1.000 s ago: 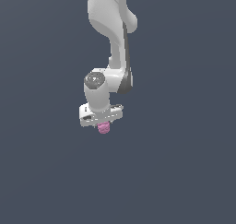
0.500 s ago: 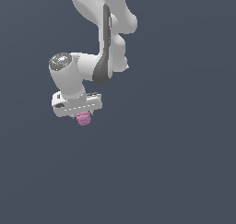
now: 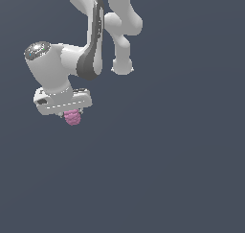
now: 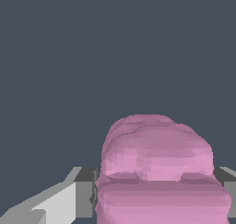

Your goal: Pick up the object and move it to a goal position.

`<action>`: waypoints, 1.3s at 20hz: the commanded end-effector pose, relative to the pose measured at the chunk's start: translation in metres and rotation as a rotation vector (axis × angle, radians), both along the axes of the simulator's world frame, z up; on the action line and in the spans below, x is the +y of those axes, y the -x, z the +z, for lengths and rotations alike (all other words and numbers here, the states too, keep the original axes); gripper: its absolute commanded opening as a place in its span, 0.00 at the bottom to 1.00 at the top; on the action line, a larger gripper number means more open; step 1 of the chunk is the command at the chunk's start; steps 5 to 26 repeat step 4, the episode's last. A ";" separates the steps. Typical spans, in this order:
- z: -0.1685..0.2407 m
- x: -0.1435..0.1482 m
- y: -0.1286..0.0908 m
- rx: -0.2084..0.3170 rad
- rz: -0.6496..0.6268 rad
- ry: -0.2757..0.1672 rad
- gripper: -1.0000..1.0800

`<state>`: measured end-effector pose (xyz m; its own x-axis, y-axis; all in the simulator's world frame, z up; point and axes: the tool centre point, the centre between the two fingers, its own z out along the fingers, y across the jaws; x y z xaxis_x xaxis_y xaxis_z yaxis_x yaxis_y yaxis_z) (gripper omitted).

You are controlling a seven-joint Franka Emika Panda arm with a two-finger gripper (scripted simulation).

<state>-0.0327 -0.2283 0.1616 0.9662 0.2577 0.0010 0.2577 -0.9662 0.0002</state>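
The object (image 3: pixel 72 117) is a small pink, bumpy, ridged lump that pokes out below the white gripper (image 3: pixel 72 114). The gripper is shut on it and holds it in the air at the exterior view's left. Most of the fingers are hidden behind the gripper body there. In the wrist view the object (image 4: pixel 156 168) fills the space between the two grey fingers (image 4: pixel 85 193), which press on its sides. The gripper (image 4: pixel 159 195) is far wider than the lump.
The white arm (image 3: pixel 91 40) reaches down from the upper part of the exterior view to the wrist. All around is a plain dark grey background with no other objects and no visible surface edge.
The arm has carried the object toward the exterior view's left and a little upward over the last second. The gripper has stayed shut on it.
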 end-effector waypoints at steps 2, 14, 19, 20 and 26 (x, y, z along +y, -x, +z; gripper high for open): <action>0.001 -0.002 -0.001 0.001 0.002 0.000 0.00; 0.000 -0.001 -0.001 0.001 0.002 0.000 0.00; 0.000 -0.001 -0.001 0.001 0.002 0.000 0.00; 0.000 -0.001 -0.001 0.001 0.002 0.000 0.00; 0.000 -0.001 -0.001 0.001 0.002 0.000 0.00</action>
